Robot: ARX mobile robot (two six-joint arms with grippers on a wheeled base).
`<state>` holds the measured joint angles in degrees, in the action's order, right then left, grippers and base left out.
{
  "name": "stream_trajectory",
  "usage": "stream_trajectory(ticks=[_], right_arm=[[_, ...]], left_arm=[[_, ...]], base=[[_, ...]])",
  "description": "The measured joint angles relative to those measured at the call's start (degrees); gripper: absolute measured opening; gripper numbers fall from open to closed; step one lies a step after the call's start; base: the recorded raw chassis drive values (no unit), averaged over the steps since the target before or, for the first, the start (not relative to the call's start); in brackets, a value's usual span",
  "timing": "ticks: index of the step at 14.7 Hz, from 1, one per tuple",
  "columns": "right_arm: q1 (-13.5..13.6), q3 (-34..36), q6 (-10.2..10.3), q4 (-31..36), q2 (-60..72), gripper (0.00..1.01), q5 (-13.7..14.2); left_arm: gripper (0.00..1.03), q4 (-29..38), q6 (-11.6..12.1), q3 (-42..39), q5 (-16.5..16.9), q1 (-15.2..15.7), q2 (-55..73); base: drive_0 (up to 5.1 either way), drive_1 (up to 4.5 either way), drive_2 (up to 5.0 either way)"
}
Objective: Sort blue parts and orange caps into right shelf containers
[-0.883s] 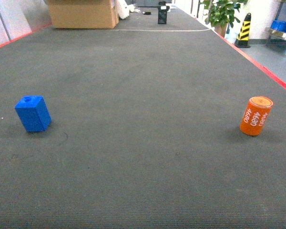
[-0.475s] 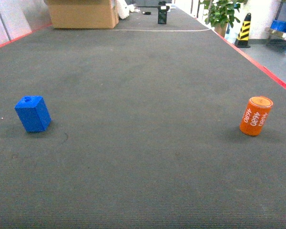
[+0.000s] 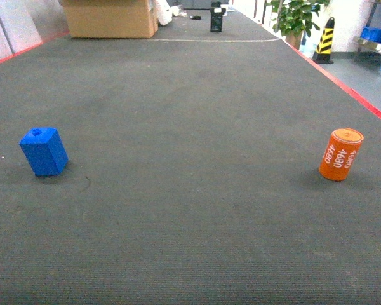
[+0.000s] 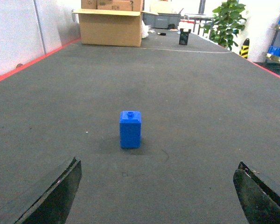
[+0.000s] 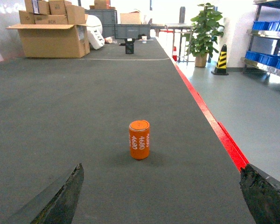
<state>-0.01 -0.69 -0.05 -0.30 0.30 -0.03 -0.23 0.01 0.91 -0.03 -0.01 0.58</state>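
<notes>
A blue part (image 3: 44,152) stands on the dark grey mat at the left of the head view; it has a round hole in its top. An orange cap (image 3: 340,154) with white "4680" lettering stands upright at the right. Neither gripper shows in the head view. In the left wrist view my left gripper (image 4: 158,161) is open, its fingers wide apart, and the blue part (image 4: 130,129) sits ahead of it, apart. My right gripper (image 5: 162,166) is likewise open and short of the orange cap (image 5: 139,139). Blue containers (image 5: 270,59) sit on a metal shelf at the far right.
A red stripe (image 3: 349,89) marks the mat's right edge, with grey floor beyond. Far back stand a cardboard box (image 3: 111,18), a small black object (image 3: 216,20), a potted plant (image 3: 295,16) and a yellow-black cone (image 3: 325,41).
</notes>
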Motion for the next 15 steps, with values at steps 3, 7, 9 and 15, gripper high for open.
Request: stream_trajectory(ticks=[3,7,9,15], right_arm=[[0.0,0.0,0.0,0.0,0.0,0.98,0.0],[0.0,0.0,0.0,0.0,0.0,0.98,0.0],[0.0,0.0,0.0,0.0,0.0,0.98,0.0],[0.0,0.0,0.0,0.0,0.0,0.98,0.0]], left_arm=[[0.98,0.0,-0.02,-0.02,0.0,0.0,0.0],[0.98,0.0,0.0,-0.02,0.0,0.0,0.0],[0.98,0.0,0.0,0.0,0.0,0.0,0.0],[0.98,0.0,0.0,0.0,0.0,0.0,0.0]], base=[[0.0,0.0,0.0],[0.0,0.0,0.0],[0.0,0.0,0.0],[0.0,0.0,0.0]])
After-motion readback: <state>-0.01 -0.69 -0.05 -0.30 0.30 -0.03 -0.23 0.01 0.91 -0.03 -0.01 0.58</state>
